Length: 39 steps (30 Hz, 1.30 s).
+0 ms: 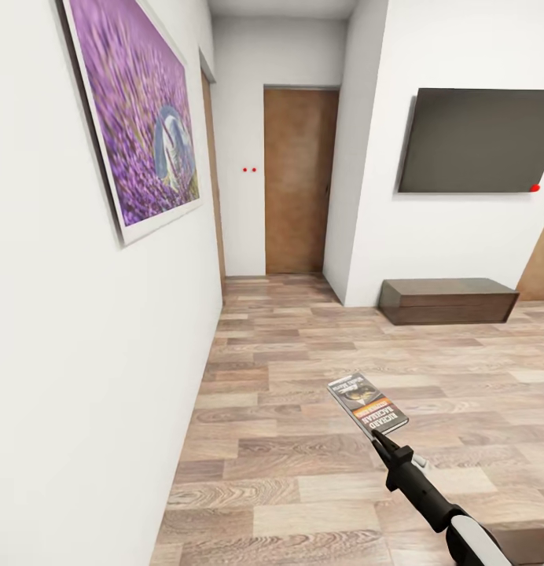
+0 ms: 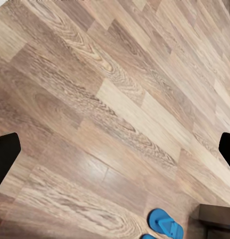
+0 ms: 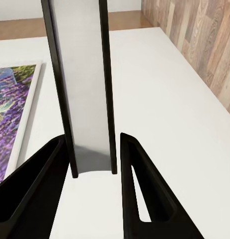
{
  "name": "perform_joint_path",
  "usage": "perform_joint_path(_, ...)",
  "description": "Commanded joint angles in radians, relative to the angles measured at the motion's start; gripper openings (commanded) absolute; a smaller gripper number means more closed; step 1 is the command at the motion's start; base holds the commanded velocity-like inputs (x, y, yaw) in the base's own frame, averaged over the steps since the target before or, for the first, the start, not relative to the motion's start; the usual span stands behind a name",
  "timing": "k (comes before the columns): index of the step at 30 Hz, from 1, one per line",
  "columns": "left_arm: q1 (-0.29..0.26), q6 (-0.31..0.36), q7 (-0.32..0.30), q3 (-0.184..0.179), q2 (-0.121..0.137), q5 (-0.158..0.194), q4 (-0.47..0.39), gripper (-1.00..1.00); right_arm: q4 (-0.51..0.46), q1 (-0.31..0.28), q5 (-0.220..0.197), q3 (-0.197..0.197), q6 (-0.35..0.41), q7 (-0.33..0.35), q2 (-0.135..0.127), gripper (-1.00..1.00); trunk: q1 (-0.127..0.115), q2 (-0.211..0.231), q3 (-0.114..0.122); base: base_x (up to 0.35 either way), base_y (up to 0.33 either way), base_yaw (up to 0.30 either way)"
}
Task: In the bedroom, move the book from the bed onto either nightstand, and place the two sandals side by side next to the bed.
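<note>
My right gripper (image 1: 380, 442) is shut on the book (image 1: 368, 403), a thin paperback with an orange band, and holds it flat above the wood floor. In the right wrist view the book (image 3: 82, 89) stands edge-on between the two black fingers (image 3: 139, 189). My left gripper (image 2: 115, 154) is open, its fingertips (image 2: 5, 159) wide apart over bare planks. One bright blue sandal (image 2: 164, 224) lies on the floor below that gripper, and a sliver of a second blue piece (image 2: 148, 237) shows beside it. The bed and nightstand are out of view.
A white wall with a purple lavender picture (image 1: 134, 110) runs close along my left. Ahead, a short hallway ends at a brown door (image 1: 299, 181). A dark wall screen (image 1: 476, 141) hangs over a low dark cabinet (image 1: 449, 300) at the right. A dark corner (image 2: 217, 219) sits near the sandal.
</note>
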Motion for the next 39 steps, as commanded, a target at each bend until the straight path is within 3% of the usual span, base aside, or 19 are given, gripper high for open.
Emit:
perform_joint_path(1, 0.000, -0.003, -0.001, -0.009, 0.002, 0.010, -0.001, 1.00, 0.000, -0.001, -0.010, 0.001, 0.007, 0.000, 0.000, -1.00, 0.000, 0.000, -0.001, 0.102, 0.000, -0.003)
perform_joint_path(39, 0.000, 0.000, -0.001, -0.009, 0.008, 0.009, -0.001, 1.00, 0.000, -0.001, -0.010, 0.001, 0.006, -0.001, 0.000, -1.00, 0.000, 0.000, -0.001, 0.133, 0.011, 0.000)
